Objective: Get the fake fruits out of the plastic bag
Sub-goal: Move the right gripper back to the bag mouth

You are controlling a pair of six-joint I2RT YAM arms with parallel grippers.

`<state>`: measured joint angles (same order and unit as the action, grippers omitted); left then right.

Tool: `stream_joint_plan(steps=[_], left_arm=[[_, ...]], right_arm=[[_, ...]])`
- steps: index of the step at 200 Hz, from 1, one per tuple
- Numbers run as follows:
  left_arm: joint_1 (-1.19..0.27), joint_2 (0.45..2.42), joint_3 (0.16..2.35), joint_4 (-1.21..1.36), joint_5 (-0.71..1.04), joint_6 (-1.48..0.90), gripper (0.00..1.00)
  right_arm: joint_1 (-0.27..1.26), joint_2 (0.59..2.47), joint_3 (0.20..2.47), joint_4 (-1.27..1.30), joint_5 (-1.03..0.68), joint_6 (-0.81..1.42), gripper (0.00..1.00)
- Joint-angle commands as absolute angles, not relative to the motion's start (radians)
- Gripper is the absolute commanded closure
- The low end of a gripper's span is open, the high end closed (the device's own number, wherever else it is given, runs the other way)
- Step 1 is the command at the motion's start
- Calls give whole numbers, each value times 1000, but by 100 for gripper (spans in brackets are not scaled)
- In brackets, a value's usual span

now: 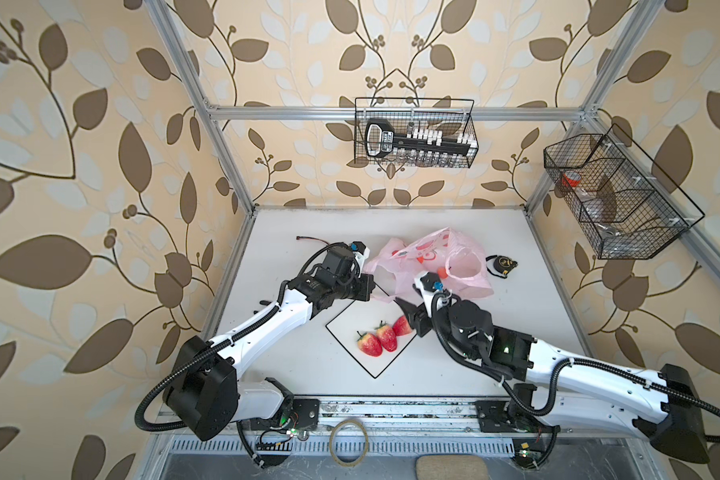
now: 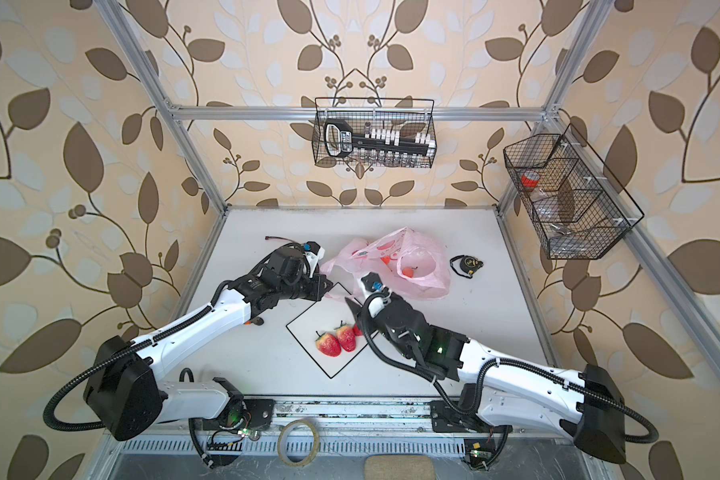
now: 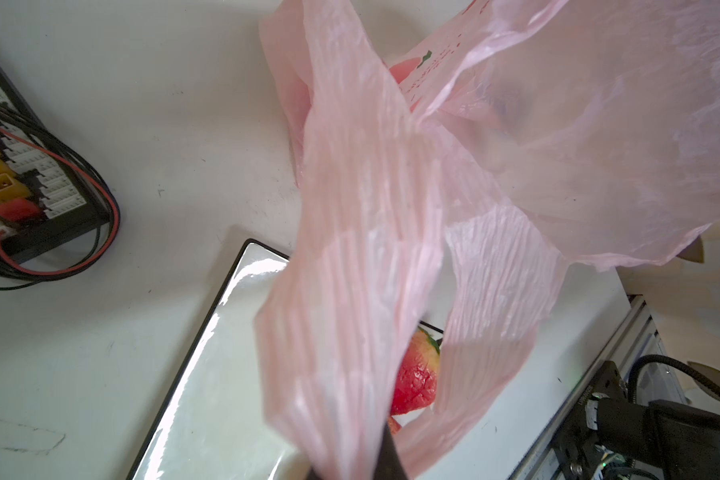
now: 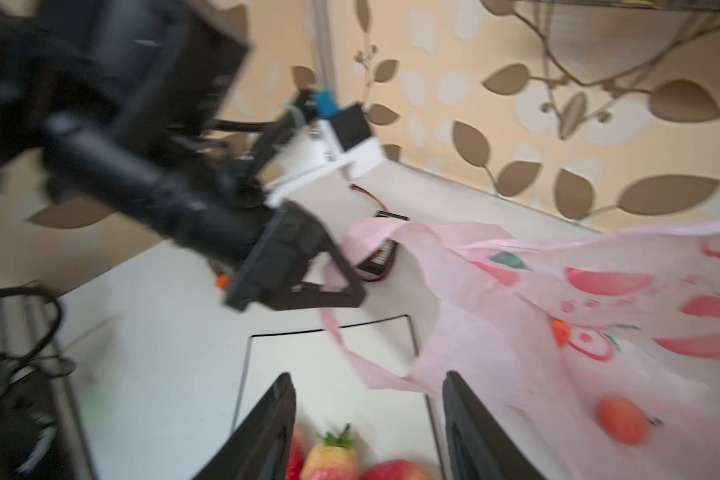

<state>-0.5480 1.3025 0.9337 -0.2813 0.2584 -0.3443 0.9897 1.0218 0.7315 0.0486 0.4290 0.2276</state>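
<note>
1. While my right claw hangs over the near part of the table, its jaws stand apart with nothing clamped between them. Below it, three glossy red-and-yellow fake strawberries with green tops lie side by side on the white square plate with a black rim. I take that plate as the drop spot, so these three count as out.
2. Just beyond, my left claw is closed on a loop handle of the thin, crinkly, translucent pink plastic bag, holding that handle up off the table. I judge this is meant to hold the mouth open towards my right claw: one arm steadies, the other fetches.
3. Inside the plastic bag, a small round orange-red ball shows through the film. Whether more fruit lies under the folds I cannot tell.
4. Edges: the raised handle hangs over the plate's far corner, and the bag's near edge is just beside my right wrist. The opening is soft and slack, so a finger could snag film on the way in.
5. Room: the table in front of the plate is bare. In both top views a round black tape measure lies right of the bag, apart from it. A black-and-white connector board with red and black wires sits beyond my left arm.
6. Farthest off, black wire baskets hang on the frame, well apart from everything.
</note>
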Motion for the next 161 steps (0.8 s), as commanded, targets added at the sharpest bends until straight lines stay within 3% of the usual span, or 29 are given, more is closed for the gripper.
stream_joint_plan(steps=[1, 51, 127, 142, 161], left_arm=[[-541, 1261, 940, -266, 283, -343, 100], [-540, 1254, 942, -275, 309, -333, 100], [-542, 1246, 948, -284, 361, -311, 100], [-543, 1249, 953, -287, 373, -307, 100], [-546, 1253, 960, -307, 384, -296, 100]], right_arm=[[846, 1062, 818, -142, 406, 419, 50], [624, 1145, 854, -182, 306, 505, 60], [554, 1405, 954, -172, 335, 439, 62], [532, 1465, 981, -165, 321, 463, 58], [497, 1532, 1011, -143, 279, 522, 47]])
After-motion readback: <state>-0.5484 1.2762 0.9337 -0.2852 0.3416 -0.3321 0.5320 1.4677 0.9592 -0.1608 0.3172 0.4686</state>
